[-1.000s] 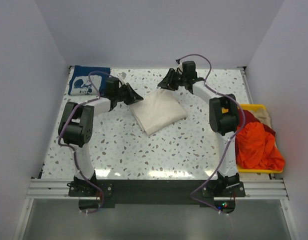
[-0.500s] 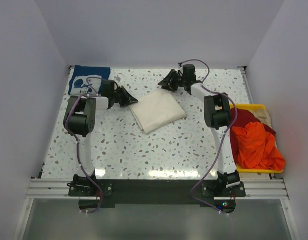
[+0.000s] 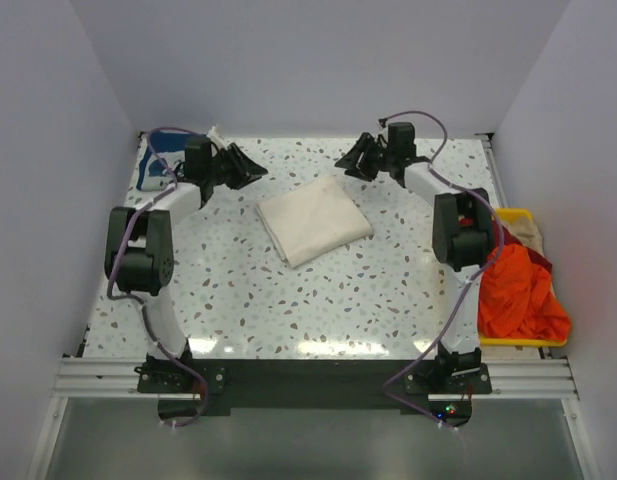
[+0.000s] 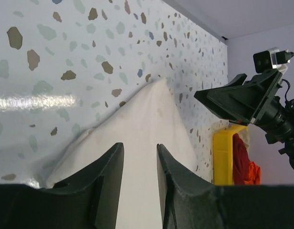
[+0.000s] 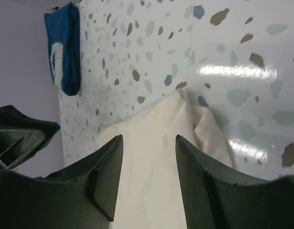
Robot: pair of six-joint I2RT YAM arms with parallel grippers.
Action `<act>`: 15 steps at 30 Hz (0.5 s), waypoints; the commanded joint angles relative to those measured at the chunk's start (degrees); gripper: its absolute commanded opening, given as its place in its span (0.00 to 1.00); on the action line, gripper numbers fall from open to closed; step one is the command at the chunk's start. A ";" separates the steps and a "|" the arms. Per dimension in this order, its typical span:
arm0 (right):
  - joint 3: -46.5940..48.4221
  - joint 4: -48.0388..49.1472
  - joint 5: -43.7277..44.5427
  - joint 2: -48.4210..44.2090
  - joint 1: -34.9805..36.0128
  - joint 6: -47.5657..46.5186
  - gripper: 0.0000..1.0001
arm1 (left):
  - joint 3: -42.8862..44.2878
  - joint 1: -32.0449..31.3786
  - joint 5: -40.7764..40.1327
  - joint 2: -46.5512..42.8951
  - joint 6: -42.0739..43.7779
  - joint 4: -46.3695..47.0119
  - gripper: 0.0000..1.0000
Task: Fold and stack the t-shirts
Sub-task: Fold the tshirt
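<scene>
The cream t-shirt (image 3: 314, 220) lies folded in a rough square at the table's middle back. It also shows in the left wrist view (image 4: 142, 119) and the right wrist view (image 5: 156, 157). My left gripper (image 3: 252, 166) is open and empty, hanging just off the shirt's back-left corner (image 4: 139, 145). My right gripper (image 3: 348, 162) is open and empty, off the shirt's back-right corner (image 5: 149, 138). The navy t-shirt (image 3: 150, 168) lies folded at the back left, partly behind my left arm (image 5: 65, 47). The orange-red t-shirt (image 3: 518, 295) and the beige t-shirt (image 3: 531, 232) are crumpled in the bin.
The yellow plastic bin (image 3: 512, 214) stands at the right edge, behind my right arm, with a dark red cloth (image 3: 490, 242) in it too; its wall shows in the left wrist view (image 4: 222, 152). White walls close in the table on three sides.
Both grippers have drawn back from the cream shirt's far corners, the left toward the back left, the right toward the back right. The shirt lies still.
</scene>
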 commanded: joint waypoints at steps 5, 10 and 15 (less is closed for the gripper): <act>-19.57 2.45 -0.50 -18.85 2.31 -4.31 0.51 | -17.04 -4.64 -3.21 -17.91 -2.31 4.81 0.38; -30.23 7.10 -1.56 -24.47 3.72 -3.26 0.50 | -23.65 -10.62 -1.89 -20.38 -3.99 9.12 0.36; -40.77 9.05 1.51 -26.42 3.98 -3.43 0.49 | -29.54 -16.77 -2.24 -17.14 -4.69 15.36 0.35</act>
